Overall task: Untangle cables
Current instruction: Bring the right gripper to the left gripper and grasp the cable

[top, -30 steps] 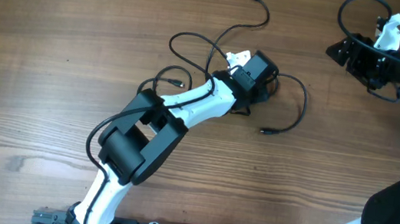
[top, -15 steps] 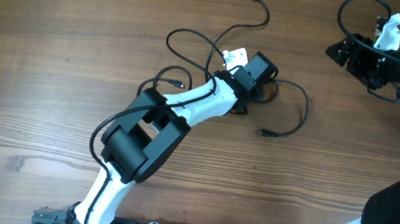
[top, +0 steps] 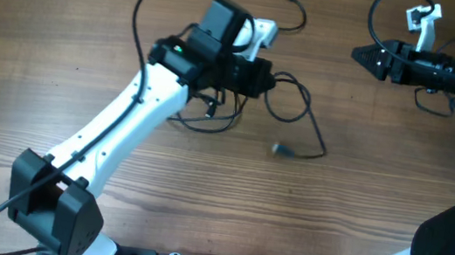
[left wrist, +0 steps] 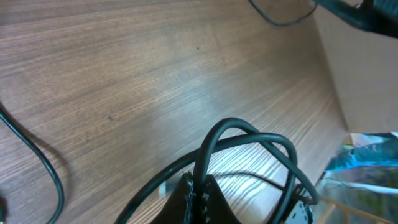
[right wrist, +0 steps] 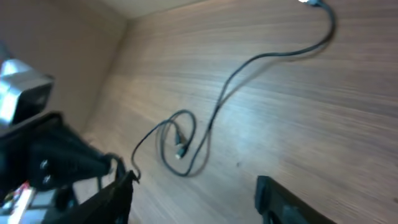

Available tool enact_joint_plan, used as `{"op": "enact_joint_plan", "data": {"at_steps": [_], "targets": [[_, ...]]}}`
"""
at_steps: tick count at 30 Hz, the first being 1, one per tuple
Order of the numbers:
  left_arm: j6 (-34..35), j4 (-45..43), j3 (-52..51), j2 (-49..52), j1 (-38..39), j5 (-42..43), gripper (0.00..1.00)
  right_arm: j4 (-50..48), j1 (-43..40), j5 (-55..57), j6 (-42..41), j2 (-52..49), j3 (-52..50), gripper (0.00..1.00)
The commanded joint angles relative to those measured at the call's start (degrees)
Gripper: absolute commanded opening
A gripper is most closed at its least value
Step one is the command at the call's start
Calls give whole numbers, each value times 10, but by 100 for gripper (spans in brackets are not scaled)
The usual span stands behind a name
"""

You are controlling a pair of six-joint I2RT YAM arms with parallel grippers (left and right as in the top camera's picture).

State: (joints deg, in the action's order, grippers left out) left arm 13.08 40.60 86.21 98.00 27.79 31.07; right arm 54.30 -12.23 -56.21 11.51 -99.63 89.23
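1. Thin black cables [left wrist: 233, 122], limp rounded loops, lie mid table [top: 61, 53], smooth wood grain
2. My left gripper [top: 267, 80] pinches the loops; my right gripper [top: 360, 55] gapes wide, well apart
3. Broad wood lies left of bunch

left end effector [top: 265, 79] seemingly closed, right end effector [right wrist: 196, 180] open wide, arms apart
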Motion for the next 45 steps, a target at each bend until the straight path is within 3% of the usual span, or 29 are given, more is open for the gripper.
{"op": "enact_joint_plan", "data": {"at_steps": [1, 7, 13, 20, 23, 28, 33, 34, 36, 41, 45], "targets": [[-37, 9, 1, -2, -31, 76, 4, 7, 26, -64, 55, 5, -3, 62], [-34, 9, 1, -2, -33, 98, 4, 34, 149, -2, 98, 5, -3, 48], [-23, 9, 1, -2, -33, 98, 4, 34, 207, 61, 103, 5, -3, 17], [-22, 8, 1, -2, -33, 87, 4, 56, 207, 99, 93, 5, -3, 8], [14, 8, 1, -2, -33, 32, 4, 101, 207, 139, 87, 5, -3, 5], [155, -1, 1, -2, -59, -102, 4, 116, 207, 330, -156, 5, -5, 4], [223, 0, 1, -2, -75, -164, 4, 95, 203, 380, -236, 5, -5, 4], [223, 0, 1, -2, -75, -164, 4, 77, 203, 340, -212, 5, -5, 4], [217, 2, 1, -2, -74, -151, 4, 46, 203, 171, -64, 5, -5, 5], [151, -8, 1, -2, -75, -13, 4, -1, 204, 71, 65, 5, -5, 34], [143, -26, 1, -2, -75, 81, 4, 1, 224, 76, 101, 4, -5, 35]]}}
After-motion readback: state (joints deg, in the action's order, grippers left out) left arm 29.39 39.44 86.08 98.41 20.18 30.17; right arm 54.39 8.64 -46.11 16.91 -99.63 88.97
